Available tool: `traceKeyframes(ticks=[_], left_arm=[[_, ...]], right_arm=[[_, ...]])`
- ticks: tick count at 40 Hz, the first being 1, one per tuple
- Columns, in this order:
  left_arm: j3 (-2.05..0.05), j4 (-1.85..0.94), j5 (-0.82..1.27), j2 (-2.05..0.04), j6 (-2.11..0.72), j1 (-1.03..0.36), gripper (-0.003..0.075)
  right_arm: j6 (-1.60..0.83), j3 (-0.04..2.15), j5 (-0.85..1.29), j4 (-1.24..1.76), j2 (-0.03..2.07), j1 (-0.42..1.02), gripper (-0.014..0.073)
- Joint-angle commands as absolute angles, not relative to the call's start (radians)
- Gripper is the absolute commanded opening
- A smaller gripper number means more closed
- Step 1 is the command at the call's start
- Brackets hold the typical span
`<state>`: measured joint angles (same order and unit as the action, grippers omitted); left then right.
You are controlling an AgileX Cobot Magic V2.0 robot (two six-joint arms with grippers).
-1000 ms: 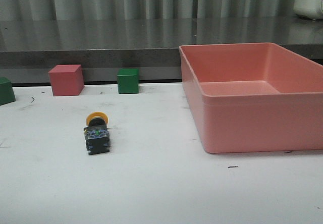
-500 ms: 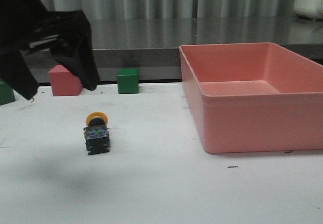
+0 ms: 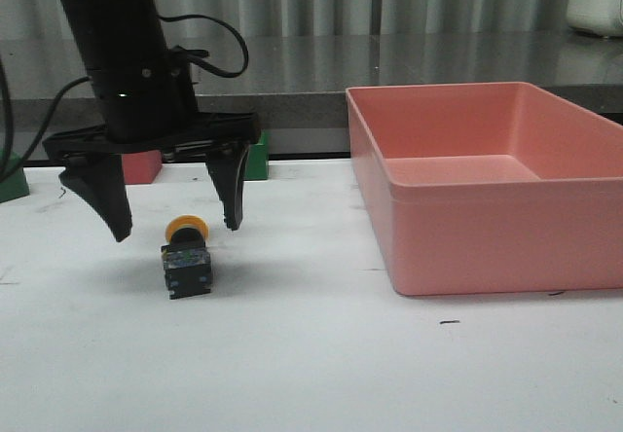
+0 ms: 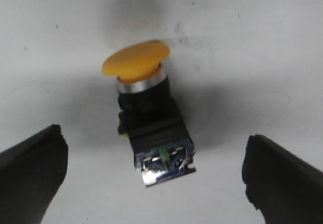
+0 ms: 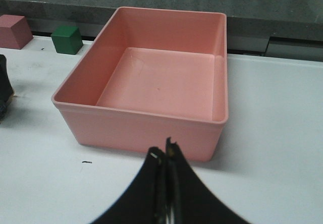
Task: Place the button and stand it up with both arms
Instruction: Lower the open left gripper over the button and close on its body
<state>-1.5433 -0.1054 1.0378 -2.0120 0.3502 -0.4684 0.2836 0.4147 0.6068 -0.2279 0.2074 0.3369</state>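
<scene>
White surface carries everything. Pink bin sits empty to the right, well apart from the work, not in the way. Left arm hangs over the left side so its hand brackets the target: fingers spread wide, tips near the surface either side, nothing pinched yet. Likely lined up for a grab. Right hand is held back in front of the bin, fingers pressed together, holding nothing; probably waiting to help with the stand-up. Pink cube and green cube sit behind the left hand, partly hidden, another green cube at far left; none block the approach. Button lies on its side between the spread fingers, yellow cap pointing away, clear end toward the camera, untouched.
</scene>
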Motion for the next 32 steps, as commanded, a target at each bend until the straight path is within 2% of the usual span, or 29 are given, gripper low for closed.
traceKeyframes(ticks=[1, 13, 17, 22, 29, 32], left_arm=[[-1.623, -0.103, 1.047, -2.01, 0.383, -0.474, 0.0669], [-1.684, -0.09, 1.056, -2.092, 0.403, -0.473, 0.0668], [-1.684, -0.09, 1.059, -2.101, 0.407, -0.473, 0.0631], [-1.684, -0.09, 1.059, -2.102, 0.407, -0.473, 0.0514], [-1.684, -0.09, 1.059, -2.102, 0.407, -0.473, 0.0303], [-1.684, -0.088, 1.059, -2.102, 0.407, -0.473, 0.0252]], right_arm=[[0.281, 0.439, 0.526, -0.255, 0.217, 0.333, -0.0071], [0.281, 0.439, 0.526, -0.255, 0.217, 0.333, -0.0071], [0.281, 0.439, 0.526, -0.255, 0.217, 0.333, -0.0071], [0.281, 0.439, 0.526, -0.255, 0.217, 0.333, -0.0071], [0.281, 0.439, 0.526, -0.255, 0.217, 0.333, -0.0071], [0.281, 0.439, 0.526, -0.255, 0.217, 0.333, -0.0071]])
